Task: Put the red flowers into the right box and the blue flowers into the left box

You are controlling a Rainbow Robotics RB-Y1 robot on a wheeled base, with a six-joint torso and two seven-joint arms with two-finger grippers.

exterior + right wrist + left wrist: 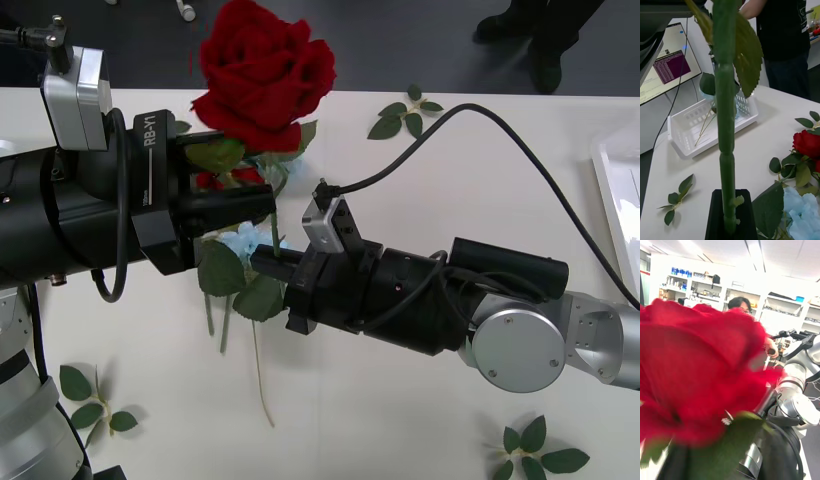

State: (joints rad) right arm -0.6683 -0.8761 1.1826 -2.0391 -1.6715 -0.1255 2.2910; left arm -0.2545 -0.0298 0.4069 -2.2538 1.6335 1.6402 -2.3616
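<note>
- Front view shows us mid-handover: a red rose (265, 75) is held up above the table (410, 360), bloom high and toward the far edge, with the left gripper (225, 190) just under the bloom and the right gripper (275, 262) lower on the stem (274, 232).
- We see the right gripper's black fingers (729, 217) closed on the stem in the right wrist view, the stem rising straight up from between them.
- The left gripper's fingers are opening, letting go of the stem.
- To do this step well, we judge that one gripper should keep a firm hold before the other lets go, so the top-heavy bloom does not swing or drop.
- The rose's long axis runs from the right gripper up to the bloom, close to upright; the stem's lower end (264, 385) is at the right gripper's fingers.
- For placing, we would tip that axis level and line it up with the long side of the right box (622, 200), whose edge shows at the far right of the table.
- Beneath the grippers lie blue flowers (240, 240) and more red ones (808, 144); the left box (707, 123), well apart, already holds stems.
</note>
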